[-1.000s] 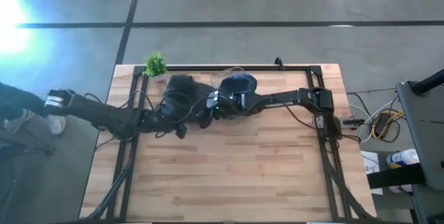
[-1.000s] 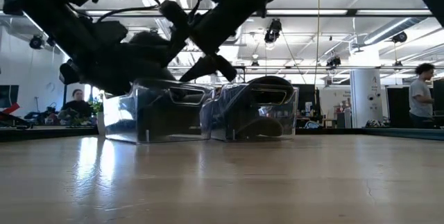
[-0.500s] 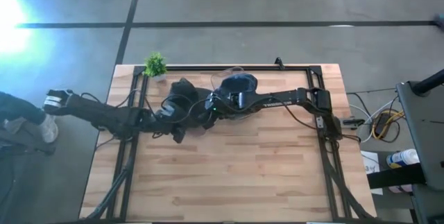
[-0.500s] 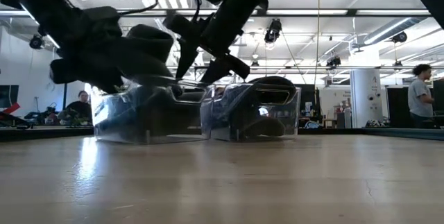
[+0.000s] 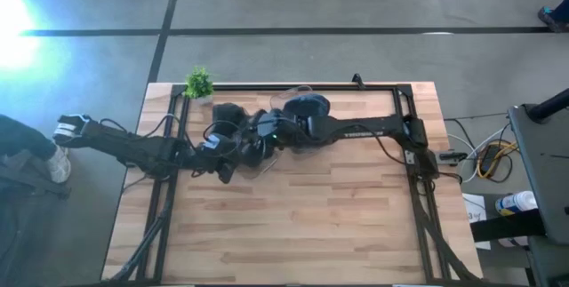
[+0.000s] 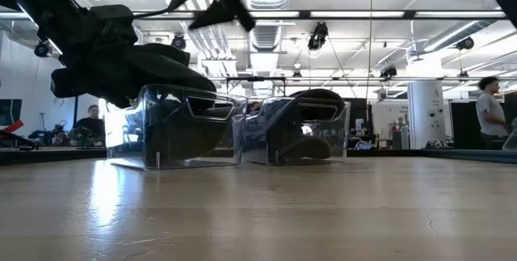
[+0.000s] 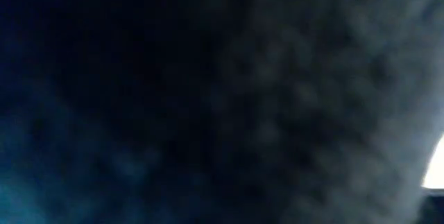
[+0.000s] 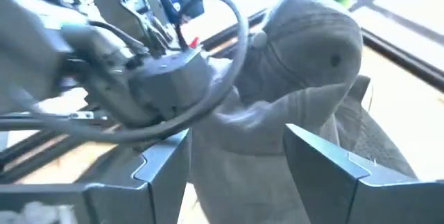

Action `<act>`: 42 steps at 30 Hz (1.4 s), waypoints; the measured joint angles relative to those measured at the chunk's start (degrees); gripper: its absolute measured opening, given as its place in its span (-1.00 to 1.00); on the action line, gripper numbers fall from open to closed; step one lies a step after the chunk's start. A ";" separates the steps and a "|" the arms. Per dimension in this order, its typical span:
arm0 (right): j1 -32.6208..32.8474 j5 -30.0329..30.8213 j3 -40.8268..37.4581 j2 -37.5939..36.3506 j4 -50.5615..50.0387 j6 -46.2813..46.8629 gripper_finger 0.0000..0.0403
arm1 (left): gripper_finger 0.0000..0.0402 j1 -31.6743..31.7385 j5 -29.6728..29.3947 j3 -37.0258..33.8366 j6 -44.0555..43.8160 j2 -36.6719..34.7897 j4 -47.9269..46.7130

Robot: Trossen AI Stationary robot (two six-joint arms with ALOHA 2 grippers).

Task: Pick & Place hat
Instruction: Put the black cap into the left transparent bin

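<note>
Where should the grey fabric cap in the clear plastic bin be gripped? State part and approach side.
Pinch the soft domed crown of the grey fabric cap from above: it bulges over the rim of the clear plastic bin, whose walls block the sides. The left tool crowds one flank; the open right tool hangs above.

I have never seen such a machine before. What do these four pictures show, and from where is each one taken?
They show one moment at a wooden table with two dark robot arms. One camera looks straight down, one sits at table height, and one rides on each wrist. At the far side stand two clear plastic bins. The right-hand bin holds a dark hat. The left gripper is pushing a second dark hat into the left-hand bin; its own camera shows only dark fabric. The right gripper is close above that bin, fingers apart, holding nothing. A small green plant stands at the corner.
</note>
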 joint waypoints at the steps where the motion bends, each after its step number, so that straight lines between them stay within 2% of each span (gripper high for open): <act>1: -0.51 -1.33 0.52 0.96 -0.04 0.14 0.12 | -0.30 -0.12 -0.09 0.02 -0.13 -0.04 0.11; 7: -1.49 -5.33 3.57 8.61 2.02 -0.48 0.12 | -0.30 -1.12 -0.11 1.00 -0.56 -0.27 -0.03; 14: -1.60 -6.15 6.01 12.01 -2.94 -1.68 0.12 | -0.30 -3.63 0.68 3.09 -1.71 -2.36 -3.84; 17: -1.88 -5.01 6.18 12.84 -4.32 -1.87 0.12 | -0.30 -4.50 2.45 4.35 -3.19 -3.58 -8.41; 22: -2.31 -0.57 5.92 12.81 -8.75 -2.78 0.12 | -0.30 -6.12 1.86 7.20 -5.07 -5.12 -15.87; 32: -2.49 4.22 5.79 10.78 -12.28 -2.37 0.12 | -0.30 -6.85 -5.96 7.52 -5.50 -5.79 -16.55; 38: -2.60 4.41 5.73 9.51 -14.15 -1.77 0.12 | -0.30 -6.82 -7.50 7.52 -6.42 -5.64 -15.51; 42: -2.60 4.43 5.72 8.36 -15.72 -1.34 0.12 | -0.30 -6.85 -12.35 8.77 -5.59 -5.95 -15.22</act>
